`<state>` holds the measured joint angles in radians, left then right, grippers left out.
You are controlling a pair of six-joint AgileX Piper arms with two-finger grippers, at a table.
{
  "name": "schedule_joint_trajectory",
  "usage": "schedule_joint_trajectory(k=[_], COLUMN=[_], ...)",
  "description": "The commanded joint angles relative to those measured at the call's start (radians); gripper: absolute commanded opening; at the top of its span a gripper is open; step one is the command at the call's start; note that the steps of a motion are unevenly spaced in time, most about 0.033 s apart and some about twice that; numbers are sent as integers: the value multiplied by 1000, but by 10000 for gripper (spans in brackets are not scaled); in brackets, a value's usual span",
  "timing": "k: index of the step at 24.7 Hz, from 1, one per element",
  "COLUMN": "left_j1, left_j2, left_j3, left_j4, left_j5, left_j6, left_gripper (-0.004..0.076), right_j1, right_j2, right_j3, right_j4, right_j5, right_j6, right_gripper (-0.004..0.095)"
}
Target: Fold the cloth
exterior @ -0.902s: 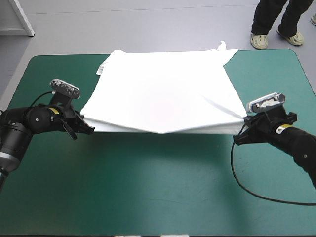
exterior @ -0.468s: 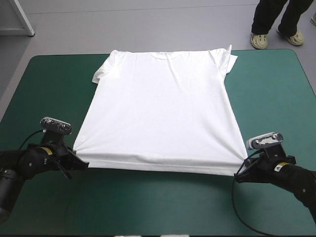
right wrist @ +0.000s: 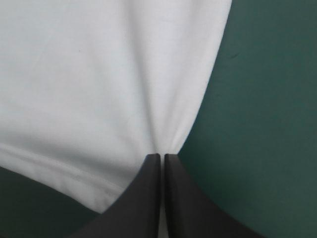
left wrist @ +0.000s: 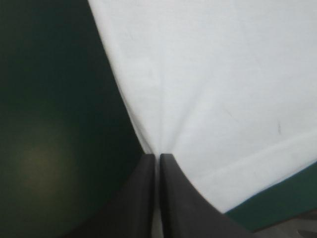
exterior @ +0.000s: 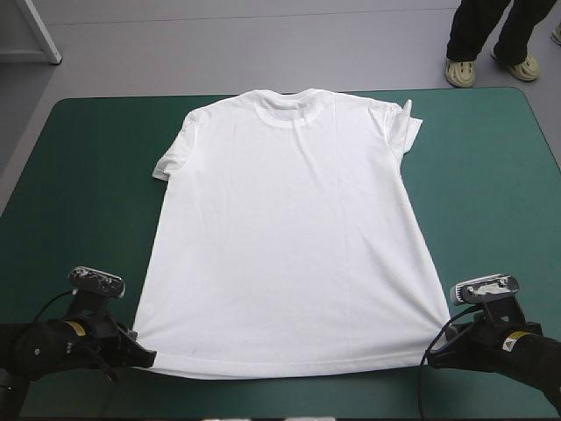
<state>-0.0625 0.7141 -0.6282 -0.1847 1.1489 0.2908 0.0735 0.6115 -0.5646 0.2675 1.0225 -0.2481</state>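
The white short-sleeved fabric T-shirt [exterior: 289, 237] lies spread nearly flat across the centre of the high view, collar toward the top, on the teal-green table cover [exterior: 79, 175]. The spreading step looks nearly done and no fold is made yet. The left gripper [exterior: 145, 358], at lower left, and the right gripper [exterior: 431, 355], at lower right, each pinch a hem corner, their black fingers all but closed on the fabric. The next move probably calls for letting go of both corners to lay the hem flat.

So the right pincer [right wrist: 162, 156] is clamped on the T-shirt [right wrist: 99, 74] corner, white fabric filling the upper left, teal-green tabletop [right wrist: 267, 124] on the right.
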Motion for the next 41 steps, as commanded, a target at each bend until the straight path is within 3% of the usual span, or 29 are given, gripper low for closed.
schedule_joint_trajectory(k=[1,8,12,16,19,22,25,27,30,33,41], left_j1=[-2,-2,-2,-2,-2,-2,-2,-2,-2,-2,-2], left_j2=[-1,-1,-1,-1,-1,-1,14,58,283,518,890], left_j3=[32,57,57,57,49,1,-68,-93,-170,-288,-551], left_j4=[-70,-56,-66,-86,-96,-72,-21,-23,-41,-46,-52], left_j5=[-27,-49,-56,-50,-37,-84,-306,-386,-506,-598,-620], left_j6=[6,11,16,15,12,-29,-141,-162,-167,-152,-145], left_gripper=[19,19,43,247,432,472,471,469,462,454,448], right_j1=[-7,-7,-7,-7,-7,-7,-7,-7,-7,-7,-7], right_j2=[-16,-11,-11,-11,-11,-11,-11,-11,-10,24,99], right_j3=[-22,-22,-22,-22,-22,-23,-23,-23,-23,-23,-23], right_j4=[-9,-7,-14,-19,-19,-29,-25,-25,-23,-23,-10], right_j5=[-6,-7,0,-39,-92,-161,-267,-335,-434,-457,-457], right_j6=[32,32,27,31,36,36,36,36,19,-3,-8], right_gripper=[4,1,139,456,551,533,498,481,452,445,444])
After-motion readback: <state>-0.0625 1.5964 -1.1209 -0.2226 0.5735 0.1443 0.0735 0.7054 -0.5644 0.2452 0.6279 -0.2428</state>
